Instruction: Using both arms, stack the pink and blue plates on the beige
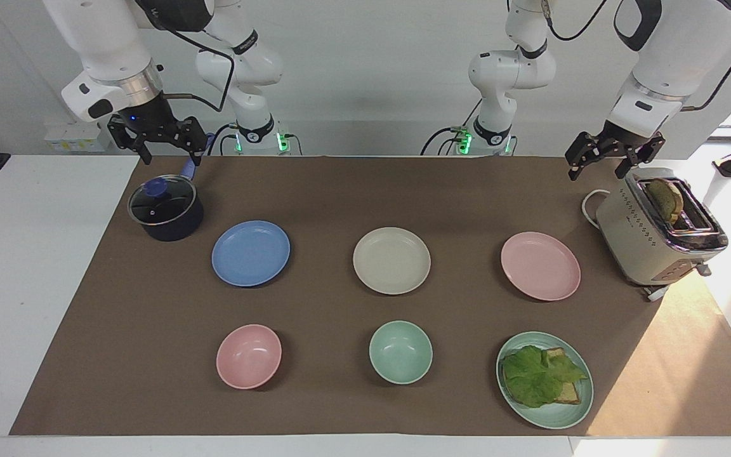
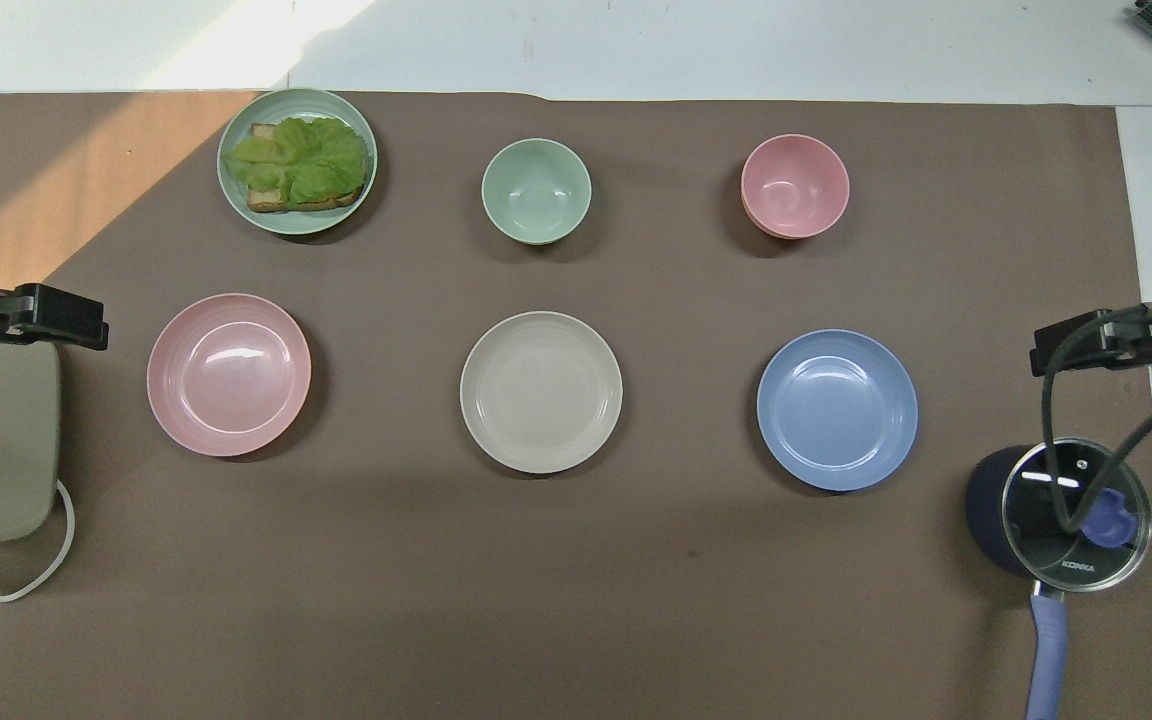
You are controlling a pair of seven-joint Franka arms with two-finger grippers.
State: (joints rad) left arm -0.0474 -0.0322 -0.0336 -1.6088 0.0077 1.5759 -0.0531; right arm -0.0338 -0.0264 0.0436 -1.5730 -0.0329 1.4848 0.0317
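Three equal plates lie in a row across the brown mat. The blue plate (image 1: 250, 253) (image 2: 837, 409) is toward the right arm's end. The beige plate (image 1: 391, 260) (image 2: 541, 391) is in the middle. The pink plate (image 1: 540, 265) (image 2: 229, 374) is toward the left arm's end. All three are bare and apart from one another. My right gripper (image 1: 171, 158) hangs open and empty above the pot. Open and empty too, my left gripper (image 1: 598, 171) hovers over the mat's edge beside the toaster. Neither touches a plate.
A dark pot with a glass lid (image 1: 165, 208) stands nearer the robots than the blue plate. A toaster (image 1: 660, 231) holding bread sits beside the pink plate. Farther out lie a pink bowl (image 1: 249, 356), a mint bowl (image 1: 400, 351) and a mint plate (image 1: 556, 419) with lettuce toast.
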